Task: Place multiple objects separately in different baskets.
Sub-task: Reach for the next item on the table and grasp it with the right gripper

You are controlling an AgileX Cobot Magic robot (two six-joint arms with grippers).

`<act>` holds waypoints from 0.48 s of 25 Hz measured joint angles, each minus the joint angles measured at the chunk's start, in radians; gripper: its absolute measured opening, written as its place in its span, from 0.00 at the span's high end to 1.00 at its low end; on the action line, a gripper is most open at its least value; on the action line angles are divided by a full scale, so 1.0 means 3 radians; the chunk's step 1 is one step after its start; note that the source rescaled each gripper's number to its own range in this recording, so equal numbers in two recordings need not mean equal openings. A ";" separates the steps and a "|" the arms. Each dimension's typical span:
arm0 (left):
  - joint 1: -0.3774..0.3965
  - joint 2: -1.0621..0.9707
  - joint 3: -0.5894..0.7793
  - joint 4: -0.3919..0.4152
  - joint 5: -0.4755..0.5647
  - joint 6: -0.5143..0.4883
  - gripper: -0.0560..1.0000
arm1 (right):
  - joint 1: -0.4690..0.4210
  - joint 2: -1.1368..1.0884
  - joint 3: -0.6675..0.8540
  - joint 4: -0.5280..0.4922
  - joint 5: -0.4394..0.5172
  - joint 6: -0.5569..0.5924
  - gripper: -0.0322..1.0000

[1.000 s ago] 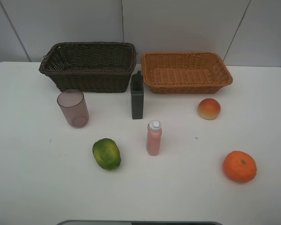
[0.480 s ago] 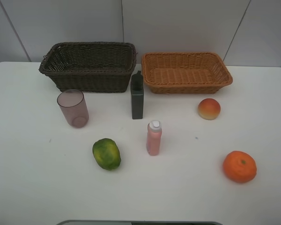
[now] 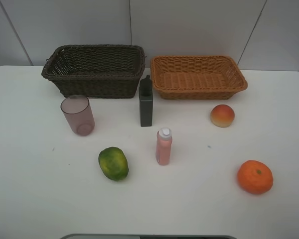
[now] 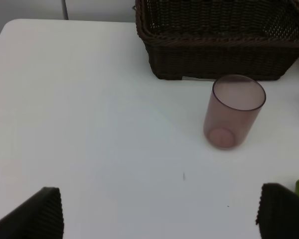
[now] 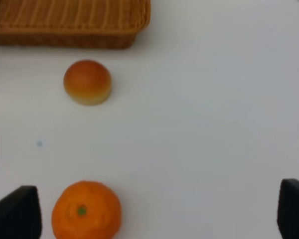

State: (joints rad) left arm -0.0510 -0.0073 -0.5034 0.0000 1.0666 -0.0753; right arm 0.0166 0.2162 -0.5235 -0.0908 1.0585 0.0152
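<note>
Left wrist view: left end effector gapes wide before the cup; right end effector likewise, empty.

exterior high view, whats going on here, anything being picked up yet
Nothing is being handled. The left gripper and right gripper are both open and empty. The translucent mauve cup, dark grey flat bottle, pink white-capped bottle, green round fruit, red-yellow peach-like fruit and orange all sit on the white table, outside the dark brown wicker basket and the orange-tan wicker basket.
</note>
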 joint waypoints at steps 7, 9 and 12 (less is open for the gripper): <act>0.0000 0.0000 0.0000 0.0000 0.0000 0.0000 0.00 | 0.0000 0.1320 -0.0230 0.0267 -0.0590 0.0000 0.00; 0.0000 0.0000 0.0000 0.0000 0.0000 0.0000 0.00 | 0.0000 0.1710 -0.0285 0.0303 -0.0768 0.0000 0.00; 0.0000 0.0000 0.0000 0.0000 0.0000 0.0000 0.00 | 0.0047 0.2329 -0.0376 0.0303 -0.0879 0.0000 0.00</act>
State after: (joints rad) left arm -0.0510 -0.0073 -0.5034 0.0000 1.0666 -0.0753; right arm 0.0307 0.9149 -0.6362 0.0000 0.7947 0.0152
